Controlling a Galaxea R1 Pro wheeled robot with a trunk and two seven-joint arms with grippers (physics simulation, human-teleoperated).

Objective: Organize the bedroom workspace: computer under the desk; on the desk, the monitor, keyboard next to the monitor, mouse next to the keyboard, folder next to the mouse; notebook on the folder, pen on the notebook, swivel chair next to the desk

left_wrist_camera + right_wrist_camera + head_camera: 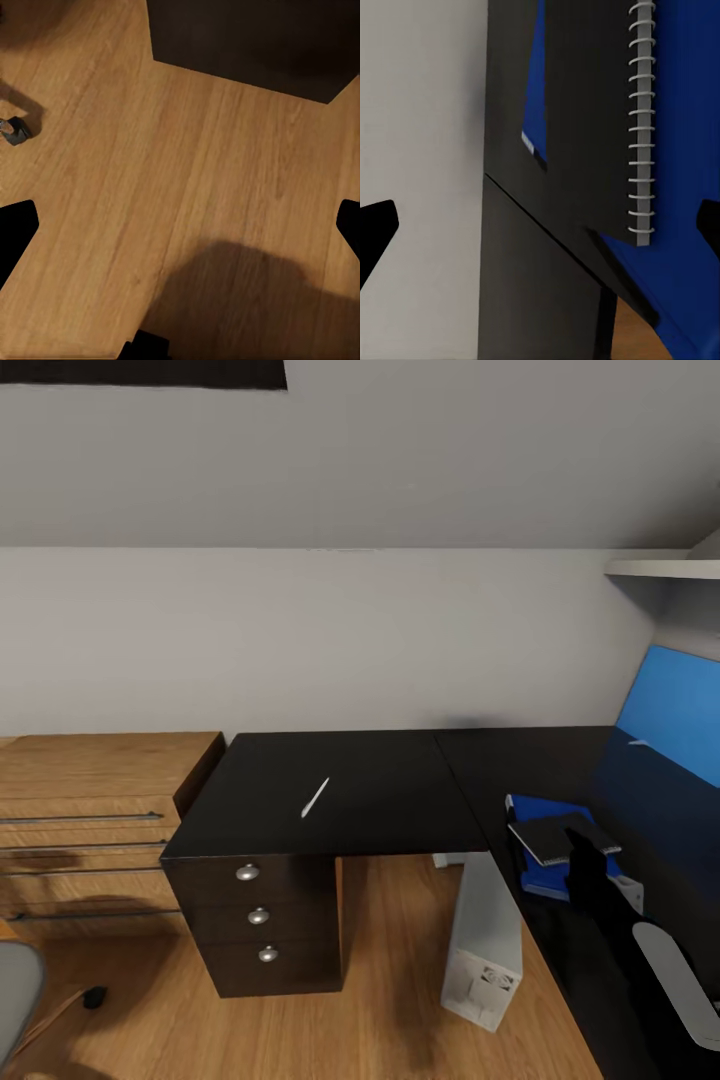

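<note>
The thin white-silver pen (315, 797) lies alone on the glossy black desk (400, 780), well apart from the grey spiral notebook (562, 838) stacked on the bright blue folder (530, 880). Light and prone to rolling, it wants a mid-shaft pinch. Both claws look spread, empty.

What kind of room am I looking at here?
Probably a home study corner or bedroom workspace. A glossy black L-shaped desk with knobbed drawers stands against a plain wall on wood flooring, a grey computer tower sits beneath it, and a notebook lies on a blue folder.
</note>
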